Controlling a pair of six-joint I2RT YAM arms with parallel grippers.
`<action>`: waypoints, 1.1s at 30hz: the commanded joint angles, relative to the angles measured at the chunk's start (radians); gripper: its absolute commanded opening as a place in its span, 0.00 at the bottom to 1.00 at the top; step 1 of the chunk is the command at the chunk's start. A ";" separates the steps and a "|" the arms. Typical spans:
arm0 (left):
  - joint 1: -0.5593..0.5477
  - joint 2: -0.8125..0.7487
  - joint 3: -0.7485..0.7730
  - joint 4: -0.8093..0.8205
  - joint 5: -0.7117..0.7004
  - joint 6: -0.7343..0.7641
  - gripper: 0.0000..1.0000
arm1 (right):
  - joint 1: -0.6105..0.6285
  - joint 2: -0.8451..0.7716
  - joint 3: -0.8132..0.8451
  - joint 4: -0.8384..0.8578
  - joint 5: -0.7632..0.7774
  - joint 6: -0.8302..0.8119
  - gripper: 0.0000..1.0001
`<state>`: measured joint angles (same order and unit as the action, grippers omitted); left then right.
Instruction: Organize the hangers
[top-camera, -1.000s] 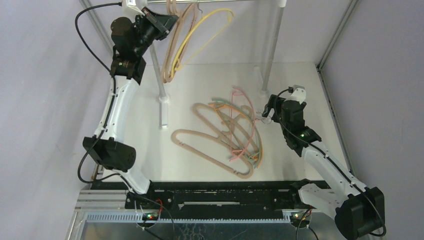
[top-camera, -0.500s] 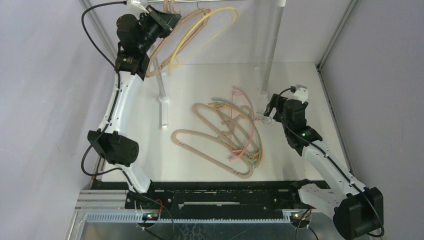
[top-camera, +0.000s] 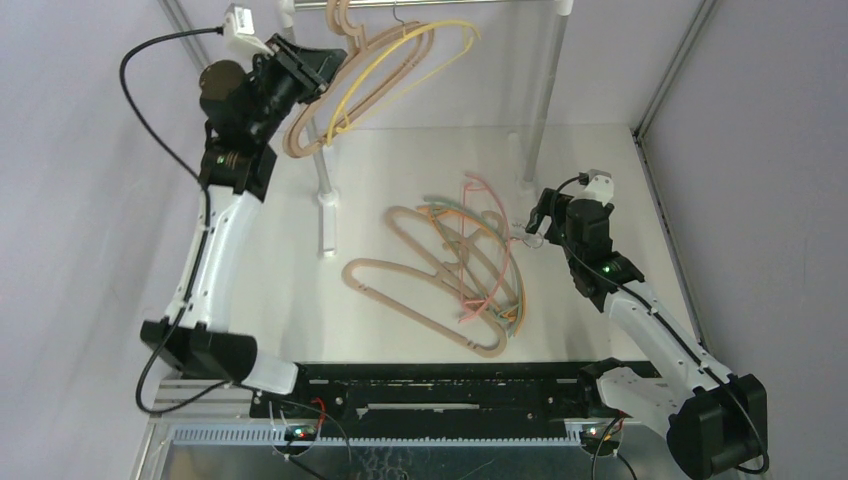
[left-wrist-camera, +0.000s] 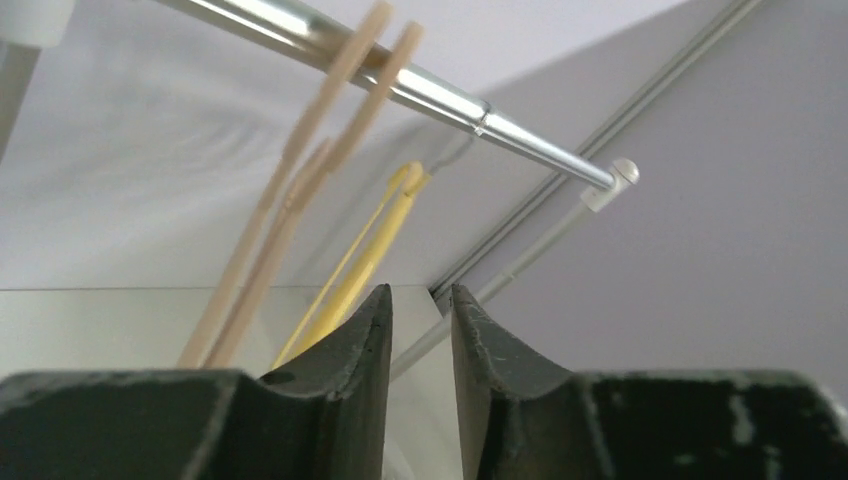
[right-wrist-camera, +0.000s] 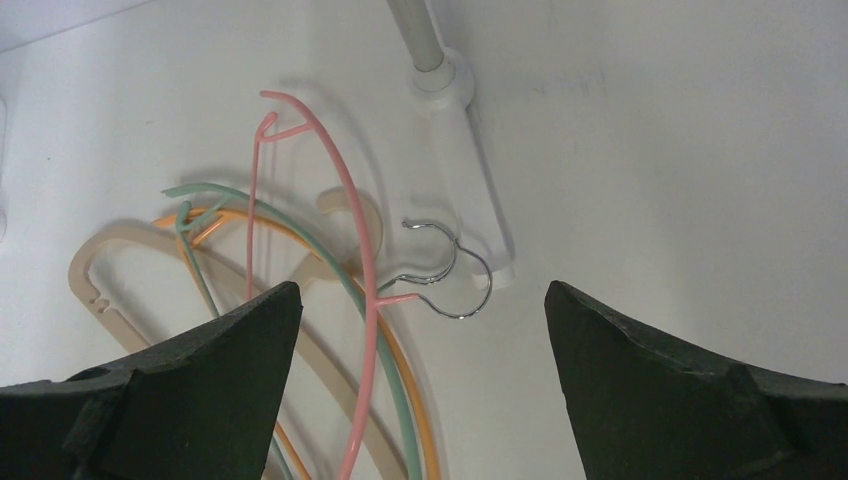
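Note:
Two beige hangers (top-camera: 296, 140) and a yellow hanger (top-camera: 455, 24) hang on the metal rail (top-camera: 450, 3), swung out at an angle. My left gripper (top-camera: 312, 62) is up beside them; in its wrist view the beige hangers (left-wrist-camera: 290, 200) and the yellow one (left-wrist-camera: 375, 240) lie left of the jaws, which stand a narrow gap apart and hold nothing. On the table lies a pile of beige hangers (top-camera: 400, 290) with thin pink (right-wrist-camera: 340, 180), green (right-wrist-camera: 300, 225) and orange (right-wrist-camera: 420, 400) ones. My right gripper (right-wrist-camera: 422, 290) is wide open above their metal hooks (right-wrist-camera: 470, 290).
The rail frame's left post (top-camera: 322, 170) and right post (top-camera: 540, 110) stand on white feet (right-wrist-camera: 465, 160) on the table; the right foot lies right beside the metal hooks. Grey walls close in the table on both sides.
My left arm has shifted slightly left, still near the hooks on the rail. The hung hangers have turned and swung out from hanging straight. My right arm has barely moved.

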<state>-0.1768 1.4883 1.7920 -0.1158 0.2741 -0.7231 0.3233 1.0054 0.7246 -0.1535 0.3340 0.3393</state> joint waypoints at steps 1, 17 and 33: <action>0.002 -0.152 -0.102 0.034 0.038 0.024 0.35 | 0.007 -0.016 0.000 0.028 -0.039 -0.007 1.00; -0.012 -0.510 -0.589 -0.042 0.017 0.144 0.63 | 0.179 0.199 0.001 -0.075 -0.045 0.128 0.97; -0.013 -0.601 -0.680 -0.091 0.019 0.169 0.63 | 0.245 0.338 -0.078 0.051 -0.184 0.305 0.75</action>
<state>-0.1860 0.9031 1.1244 -0.2245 0.2916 -0.5804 0.5480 1.3220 0.6403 -0.1810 0.1890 0.5880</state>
